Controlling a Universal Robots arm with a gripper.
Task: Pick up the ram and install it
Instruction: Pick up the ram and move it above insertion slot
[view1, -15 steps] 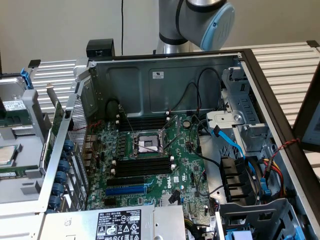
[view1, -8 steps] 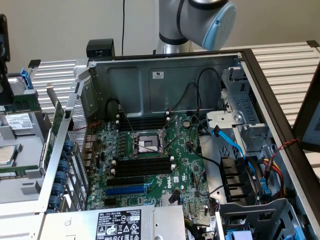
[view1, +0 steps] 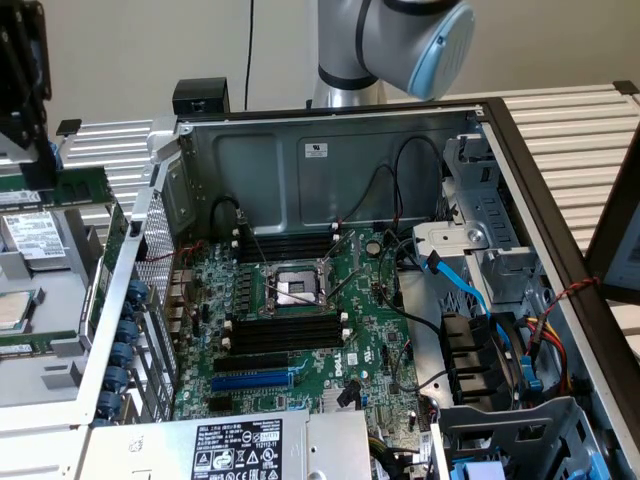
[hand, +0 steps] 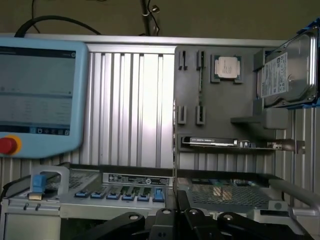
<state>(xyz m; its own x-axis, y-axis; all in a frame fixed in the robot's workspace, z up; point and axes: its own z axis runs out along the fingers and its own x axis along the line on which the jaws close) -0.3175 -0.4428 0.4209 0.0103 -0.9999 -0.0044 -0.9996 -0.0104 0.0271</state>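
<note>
The ram (view1: 82, 187) is a thin green stick hanging level in the air at the exterior view's far left, above the parts tray and outside the computer case. My black gripper (view1: 38, 165) is shut on it near its middle. In the wrist view the gripper (hand: 175, 216) shows its fingers drawn close together, with the case's side wall and the tray beyond them. Inside the open case lies the green motherboard (view1: 370, 330). It carries long black memory slots (view1: 285, 246) behind the processor socket (view1: 296, 288) and more memory slots (view1: 287, 331) in front of it.
A blue expansion slot (view1: 250, 382) lies in front of the near memory slots. Black and blue cables (view1: 455, 280) and a drive cage (view1: 480, 215) crowd the case's right side. The grey tray (hand: 210, 125) holds a hard drive (hand: 287, 70), a processor (hand: 226, 67) and a card (hand: 240, 143). A teach pendant (hand: 37, 95) lies beside it.
</note>
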